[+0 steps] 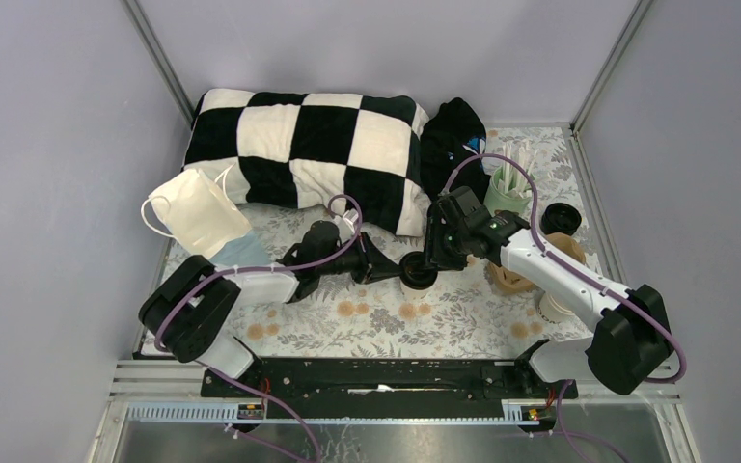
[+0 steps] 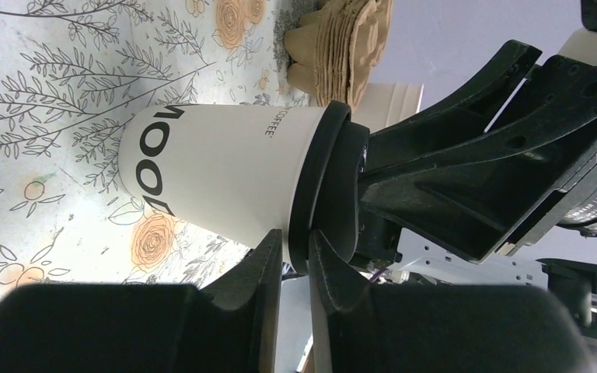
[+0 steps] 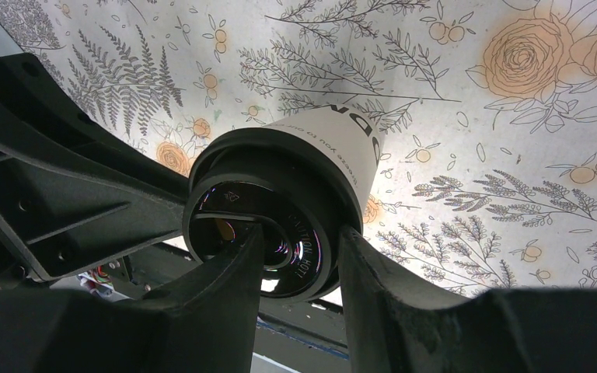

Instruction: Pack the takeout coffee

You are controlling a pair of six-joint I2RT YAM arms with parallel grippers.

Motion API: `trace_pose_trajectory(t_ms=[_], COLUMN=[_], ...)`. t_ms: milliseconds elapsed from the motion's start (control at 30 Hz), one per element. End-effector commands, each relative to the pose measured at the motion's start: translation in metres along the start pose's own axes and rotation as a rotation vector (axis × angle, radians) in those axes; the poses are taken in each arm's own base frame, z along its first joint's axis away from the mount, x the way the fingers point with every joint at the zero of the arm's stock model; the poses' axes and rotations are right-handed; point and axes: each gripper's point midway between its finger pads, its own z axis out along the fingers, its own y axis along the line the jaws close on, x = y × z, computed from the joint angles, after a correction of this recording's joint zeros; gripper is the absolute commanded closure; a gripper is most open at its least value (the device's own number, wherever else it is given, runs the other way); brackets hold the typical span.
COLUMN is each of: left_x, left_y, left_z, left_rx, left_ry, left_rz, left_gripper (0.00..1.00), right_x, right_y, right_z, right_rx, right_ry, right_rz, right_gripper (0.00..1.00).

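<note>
left gripper (image 2: 294, 239): pinching lid (image 3: 233, 194) rim | right gripper (image 3: 299, 233): nipping the lid's other side | cup (image 2: 210, 167): upright, middle of table (image 1: 386, 323) — both arms on it | carrier (image 2: 342, 47): right of cup — right arm nearer, I think

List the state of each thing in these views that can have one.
Cup: standing upright, lidded.
Lid: seated on the cup, held from two sides.
Left gripper: shut on the lid's rim.
Right gripper: closed across the lid's edge.
Carriers: stacked.
Stick cup: upright, filled.
</note>
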Motion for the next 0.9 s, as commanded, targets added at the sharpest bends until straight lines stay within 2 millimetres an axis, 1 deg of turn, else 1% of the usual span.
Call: trace_pose_trajectory(t_ms=[0, 100, 233, 333, 367, 567, 633, 700, 800, 867], left_x=[0.025, 0.027, 0.032, 0.031, 0.033, 0.031, 0.03, 0.032, 0.038, 0.042], left_y=[0.112, 0.111, 0.115, 0.114, 0.117, 0.117, 0.123, 0.132, 0.158, 0.173], left_z=[-0.005, -0.003, -0.005, -0.006, -0.006, -0.002, 0.001, 0.002, -0.004, -0.012], left_rx=[-0.342, -0.303, -0.274, -0.231, -0.226, -0.162, -0.179, -0.22, -0.356, -0.464], left_ry=[0.015, 0.012, 0.002, -0.016, -0.019, -0.042, -0.04, -0.034, -0.021, -0.007], left_rz=[-0.139, -0.169, -0.2, -0.215, -0.227, -0.238, -0.236, -0.241, -0.261, -0.235], left_gripper=[0.8, 0.8, 0.79, 0.79, 0.79, 0.79, 0.79, 0.79, 0.79, 0.79], right_x=[0.041, 0.041, 0.044, 0.047, 0.048, 0.052, 0.053, 0.054, 0.052, 0.051], right_y=[-0.007, -0.006, -0.004, -0.004, -0.005, -0.009, -0.012, -0.015, -0.023, -0.028], right_z=[0.017, 0.017, 0.02, 0.022, 0.022, 0.025, 0.026, 0.028, 0.029, 0.028], right_rx=[0.009, 0.003, -0.01, -0.02, -0.021, -0.016, -0.004, 0.015, 0.056, 0.081], right_ry=[0.166, 0.167, 0.176, 0.183, 0.184, 0.189, 0.189, 0.194, 0.192, 0.19], right_rz=[0.031, 0.036, 0.049, 0.06, 0.063, 0.065, 0.06, 0.057, 0.041, 0.021], right_gripper=[0.55, 0.55, 0.55, 0.55, 0.55, 0.55, 0.55, 0.55, 0.55, 0.55])
